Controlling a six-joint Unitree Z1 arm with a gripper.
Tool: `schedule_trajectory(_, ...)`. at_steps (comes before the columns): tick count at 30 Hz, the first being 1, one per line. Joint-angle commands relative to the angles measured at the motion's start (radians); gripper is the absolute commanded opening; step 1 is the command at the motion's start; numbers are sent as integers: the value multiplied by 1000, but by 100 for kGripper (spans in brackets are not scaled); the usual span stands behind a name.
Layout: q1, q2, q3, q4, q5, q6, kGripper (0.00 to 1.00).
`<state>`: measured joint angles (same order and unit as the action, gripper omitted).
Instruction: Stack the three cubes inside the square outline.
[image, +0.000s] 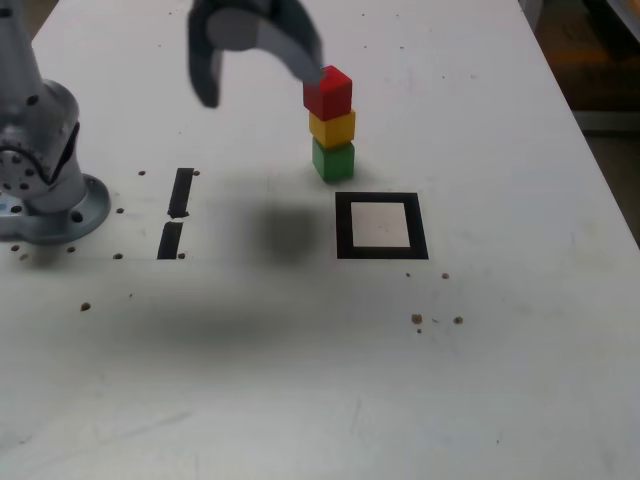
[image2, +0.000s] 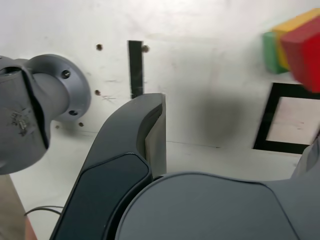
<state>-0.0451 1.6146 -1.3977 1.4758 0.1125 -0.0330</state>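
In the exterior view we see the three cubes as one tower on the white counter (image: 500, 380): green cube (image: 334, 161) at the bottom, yellow cube (image: 333, 127) in the middle, red cube (image: 328, 92) on top. The tower stands just behind the square outline (image: 381, 225), outside it, towards that view's left. The gripper (image: 265, 75) hangs spread wide, one of its fingers (image: 300, 52) near the red cube and the other well apart.

In the wrist view we find the tower beside the outline's black frame, and the fingers grip nothing.
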Motion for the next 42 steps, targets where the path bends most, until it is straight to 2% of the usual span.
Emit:
schedule_trajectory(1, 5, 14, -201, 23, 9, -4, 100)
schedule_trajectory(4, 30, 49, -239, 62, 11, -17, 100)
schedule_trajectory(8, 84, 81, -225, 80, -16, -52, 100)
schedule_trajectory(15, 154, 127, -203, 59, -65, -104, 100)
schedule_trajectory(18, 174, 143, -172, 33, -74, -106, 100)
schedule_trajectory(27, 198, 215, -112, -72, -62, -112, 99)
schedule_trajectory(35, 229, 258, -110, -118, -54, -111, 98)
schedule_trajectory(42, 240, 297, -121, -116, -58, -108, 87)
